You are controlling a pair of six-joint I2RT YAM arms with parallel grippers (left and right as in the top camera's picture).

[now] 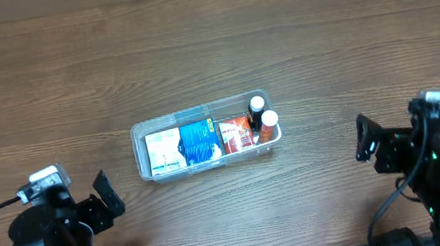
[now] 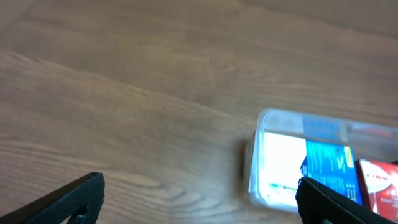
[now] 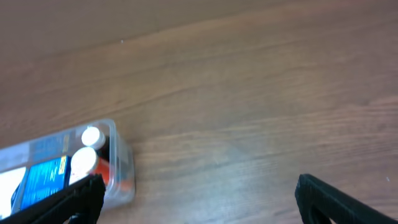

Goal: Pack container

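Container [image 1: 193, 112] sits mid-counter [image 1: 319, 31]. Inside it, left box [image 1: 164, 151], middle box [image 1: 199, 141] and right box [image 1: 234, 133] lie in a row. Two bottles stand at its right end, rear bottle [image 1: 257, 103] behind front bottle [image 1: 269, 120]. Left tool [image 1: 108, 199] and right tool [image 1: 366, 139] flank the container, well apart from it.

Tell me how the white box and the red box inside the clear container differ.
The white box sits at the container's left end; the red box lies near the bottles. The white box looks larger than the red box. Both lie flat inside, with a blue packet between them.
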